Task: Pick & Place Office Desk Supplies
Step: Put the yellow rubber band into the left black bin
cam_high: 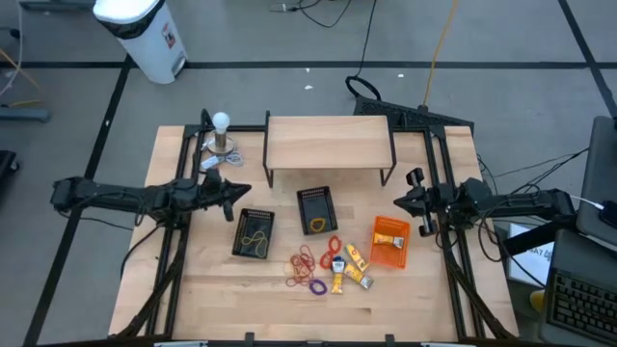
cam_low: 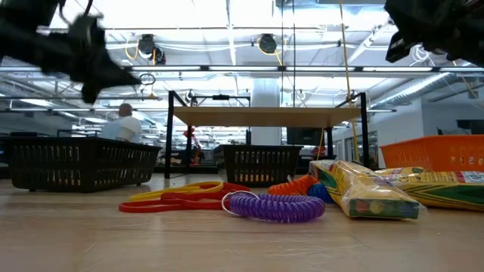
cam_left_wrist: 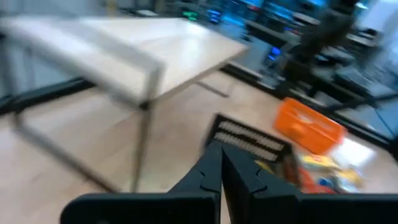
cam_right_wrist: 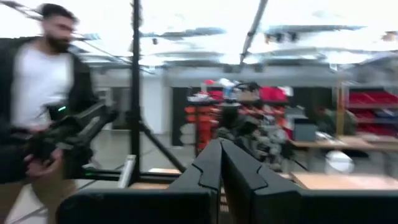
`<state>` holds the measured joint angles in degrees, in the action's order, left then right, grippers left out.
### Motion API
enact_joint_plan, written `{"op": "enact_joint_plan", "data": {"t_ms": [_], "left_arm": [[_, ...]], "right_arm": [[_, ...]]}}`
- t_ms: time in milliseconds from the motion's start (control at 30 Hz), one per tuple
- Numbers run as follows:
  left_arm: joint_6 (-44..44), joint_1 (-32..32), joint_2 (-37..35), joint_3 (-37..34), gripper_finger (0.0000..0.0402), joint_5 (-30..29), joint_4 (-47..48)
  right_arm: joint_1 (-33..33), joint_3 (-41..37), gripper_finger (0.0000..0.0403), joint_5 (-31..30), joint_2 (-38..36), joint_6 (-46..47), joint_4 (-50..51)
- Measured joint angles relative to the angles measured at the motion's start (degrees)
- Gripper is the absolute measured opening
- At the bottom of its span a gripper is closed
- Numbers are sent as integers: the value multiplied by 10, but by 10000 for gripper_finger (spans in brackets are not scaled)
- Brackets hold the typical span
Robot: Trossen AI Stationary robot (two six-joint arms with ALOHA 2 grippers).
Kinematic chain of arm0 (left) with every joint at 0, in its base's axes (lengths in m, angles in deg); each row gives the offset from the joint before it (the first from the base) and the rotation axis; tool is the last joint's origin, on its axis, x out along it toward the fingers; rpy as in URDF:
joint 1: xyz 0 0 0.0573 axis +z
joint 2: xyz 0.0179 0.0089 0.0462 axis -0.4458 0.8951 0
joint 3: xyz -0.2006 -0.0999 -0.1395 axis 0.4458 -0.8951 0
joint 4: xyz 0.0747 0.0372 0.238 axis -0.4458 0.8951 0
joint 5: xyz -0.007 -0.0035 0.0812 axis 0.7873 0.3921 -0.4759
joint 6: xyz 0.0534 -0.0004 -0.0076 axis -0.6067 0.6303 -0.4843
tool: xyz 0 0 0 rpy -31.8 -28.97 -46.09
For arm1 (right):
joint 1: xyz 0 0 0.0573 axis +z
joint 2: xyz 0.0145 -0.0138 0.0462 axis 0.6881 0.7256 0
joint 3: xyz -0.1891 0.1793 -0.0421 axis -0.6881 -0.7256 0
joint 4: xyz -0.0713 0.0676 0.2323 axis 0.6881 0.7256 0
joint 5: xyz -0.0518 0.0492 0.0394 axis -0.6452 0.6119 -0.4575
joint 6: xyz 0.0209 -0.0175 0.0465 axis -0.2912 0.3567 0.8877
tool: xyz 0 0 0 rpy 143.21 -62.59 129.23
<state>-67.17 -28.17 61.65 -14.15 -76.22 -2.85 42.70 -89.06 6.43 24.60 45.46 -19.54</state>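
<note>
High view: left gripper (cam_high: 243, 192) (fingers fully closed, holding nothing) hangs near the tabletop's (cam_high: 415, 299) left edge. Right gripper (cam_high: 403, 200), likewise closed and empty, hangs near the right edge; rubber bands (cam_high: 308, 270) and yellow packets (cam_high: 349, 270) lie between them.

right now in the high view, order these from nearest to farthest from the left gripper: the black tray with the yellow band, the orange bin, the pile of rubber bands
From the left gripper:
1. Black tray with the yellow band, just below it toward the front edge.
2. Pile of rubber bands, mid-table near the front.
3. Orange bin, across the table beside the right gripper.
</note>
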Motion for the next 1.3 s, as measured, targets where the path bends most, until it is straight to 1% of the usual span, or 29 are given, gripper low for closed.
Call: {"op": "enact_joint_plan", "data": {"t_ms": [167,333,500,600,700,833,1033,1133,1300], "left_arm": [[-25,-70,105,139,2,1,95],[5,-127,257,263,1,7,194],[4,-146,413,358,8,71,212],[-15,-146,487,414,22,100,209],[-43,-146,551,463,42,112,210],[-81,-146,612,504,80,142,237],[-65,-154,659,512,138,195,306],[-46,-166,678,512,157,211,324],[-25,-188,705,512,172,211,313]], "right_arm": [[0,0,1,8,0,1,-6],[0,-1,0,8,0,1,2],[0,-1,0,8,0,8,1],[0,-1,0,8,0,20,1],[0,-1,0,8,0,25,-2],[0,-1,0,8,0,30,-12],[0,-1,0,8,0,42,3],[0,-1,0,8,0,42,8],[0,-1,0,8,0,42,10]]}}
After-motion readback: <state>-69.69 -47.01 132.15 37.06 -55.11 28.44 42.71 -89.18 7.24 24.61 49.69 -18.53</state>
